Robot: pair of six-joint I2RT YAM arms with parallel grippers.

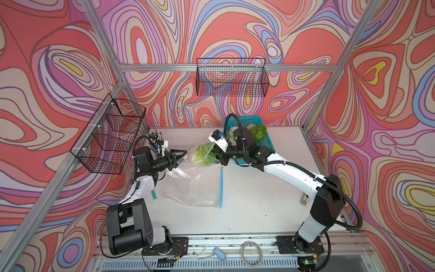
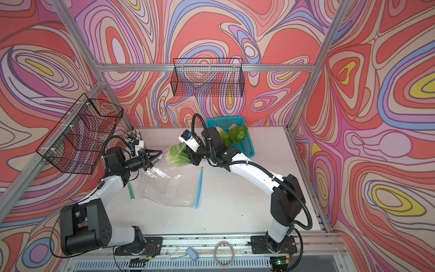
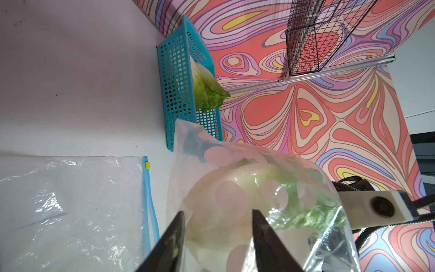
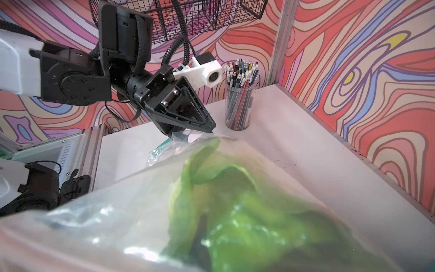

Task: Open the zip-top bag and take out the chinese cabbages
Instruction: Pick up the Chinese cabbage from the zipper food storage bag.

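Between the two arms, up off the bench (image 1: 259,200), hangs a thin dotted bag (image 3: 186,141) with one chinese cabbage (image 2: 175,153) inside it. The cabbage's white stem end points toward the left jaws and its green leaves toward the right jaws.

The left jaws stand about half open and straddle the stem end of the bag. In the left wrist view one finger (image 3: 174,235) lies on either side of the film, and the pale stem shows in the gap just past the tips. Whether the fingers press on the film I cannot tell.

The right jaws are closed tight at the leafy end. Their fingers are hidden behind the plastic, but the film gathers there, and the lower part of the right wrist view is filled with plastic and blurred green.

Nearer the robot, the zip-top bag (image 1: 195,188) lies flat and slack on the bench, its blue zip strip (image 1: 221,186) on the side toward the right arm.

Two more chinese cabbages (image 1: 259,133) lie in the teal basket (image 1: 266,143) at the far edge of the bench, just behind the right wrist, which partly hides the paler one. A pencil cup (image 4: 239,103) stands in the far corner behind the left wrist.
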